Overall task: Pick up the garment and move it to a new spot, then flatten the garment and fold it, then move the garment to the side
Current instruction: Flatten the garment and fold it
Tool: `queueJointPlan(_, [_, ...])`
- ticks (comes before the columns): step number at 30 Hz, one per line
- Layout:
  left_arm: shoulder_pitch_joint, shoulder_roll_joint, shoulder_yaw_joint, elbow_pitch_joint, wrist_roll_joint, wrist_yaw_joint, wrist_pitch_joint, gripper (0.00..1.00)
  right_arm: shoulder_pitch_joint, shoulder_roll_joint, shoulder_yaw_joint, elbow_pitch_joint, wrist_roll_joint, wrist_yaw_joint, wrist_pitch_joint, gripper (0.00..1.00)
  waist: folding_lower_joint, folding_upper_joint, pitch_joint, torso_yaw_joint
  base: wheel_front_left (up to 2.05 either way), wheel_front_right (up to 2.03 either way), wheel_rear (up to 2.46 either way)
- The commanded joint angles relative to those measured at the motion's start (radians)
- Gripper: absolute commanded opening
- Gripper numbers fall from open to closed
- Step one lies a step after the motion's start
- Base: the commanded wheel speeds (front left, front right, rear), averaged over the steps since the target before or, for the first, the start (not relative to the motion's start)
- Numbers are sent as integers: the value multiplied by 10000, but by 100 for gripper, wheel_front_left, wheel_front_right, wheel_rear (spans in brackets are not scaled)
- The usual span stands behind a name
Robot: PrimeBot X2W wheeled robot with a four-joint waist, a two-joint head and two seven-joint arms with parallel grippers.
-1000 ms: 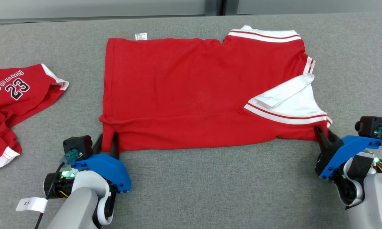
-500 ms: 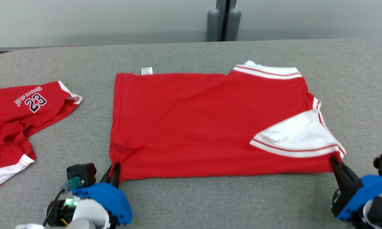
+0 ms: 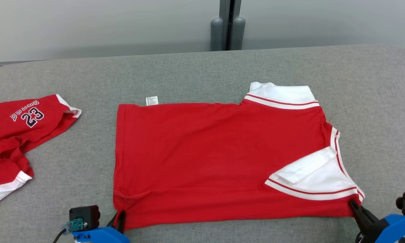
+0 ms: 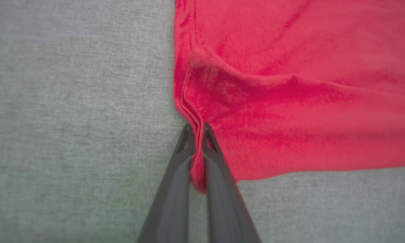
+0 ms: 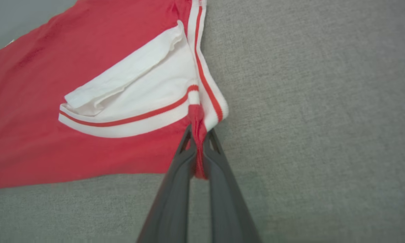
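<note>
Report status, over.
Both shut on the red shirt: left gripper on near-left corner, right gripper on near-right corner. Shirt mostly flat on grey table. Numbered jersey lies apart at left.

Head high, wrists close
Head overlooks the worktop [image 3: 189,74]; wrists, seemingly low, share the garment [image 3: 205,152] at its near corners.
</note>
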Motion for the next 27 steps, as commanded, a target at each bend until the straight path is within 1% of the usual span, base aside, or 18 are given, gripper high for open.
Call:
queueJointPlan(1, [192, 123, -26, -15, -43, 123, 73, 0, 92, -17, -23, 137, -65, 1, 49, 0, 0, 0, -7, 15, 0, 0, 0])
queueJointPlan(5, [324, 169, -91, 55, -40, 165, 151, 0, 231, -15, 156, 526, 48, 1, 422, 0, 0, 0, -61, 90, 0, 0, 0])
queueJointPlan(7, [345, 205, -76, 156, 5, 232, 123, 0, 301, -15, 228, 702, 129, 1, 793, 0, 0, 0, -104, 105, 0, 0, 0])
queueJointPlan(10, [426, 253, -61, 286, -19, 291, 149, 0, 422, -15, 235, 823, 169, 1, 1242, 0, 0, 0, -176, 106, 0, 0, 0])
queueJointPlan(13, [510, 284, -67, 322, -52, 336, 219, 0, 515, -16, 161, 725, 120, 1, 1322, 0, 0, 0, -238, 91, 0, 0, 0])
queueJointPlan(14, [536, 285, -70, 318, -73, 344, 222, 0, 522, -16, 134, 680, 116, 1, 1238, 45, 0, 0, -259, 87, 0, 0, 0])
queueJointPlan(15, [545, 278, -66, 289, -82, 334, 205, 35, 504, -21, 89, 623, 119, 1, 1115, 100, 0, 0, -273, 85, 0, 0, 0])
queueJointPlan(16, [546, 283, -58, 260, -46, 337, 121, 100, 485, -18, 114, 588, 105, 1, 1081, 100, 0, 0, -290, 86, 0, 0, 0])
queueJointPlan(19, [450, 314, -45, 79, -30, 351, 144, 100, 326, -21, 77, 272, 19, 1, 943, 100, 0, 0, -351, 84, 0, 0, 0])
queueJointPlan(22, [334, 493, 37, -326, -26, 434, 309, 100, 69, -17, -46, -315, -243, 3, 923, 100, 0, 0, -404, 88, 0, 0, 0])
queueJointPlan(25, [-61, 791, 202, -897, 54, 498, 549, 100, -408, -40, -44, -1111, -646, 3, 1246, 100, 0, 0, -418, 83, 0, 0, 0])
queueJointPlan(27, [-451, 1028, 261, -1114, 75, 395, 829, 100, -859, -211, 24, -1490, -870, 1, 1568, 100, 0, 0, -389, 87, 0, 0, 0])
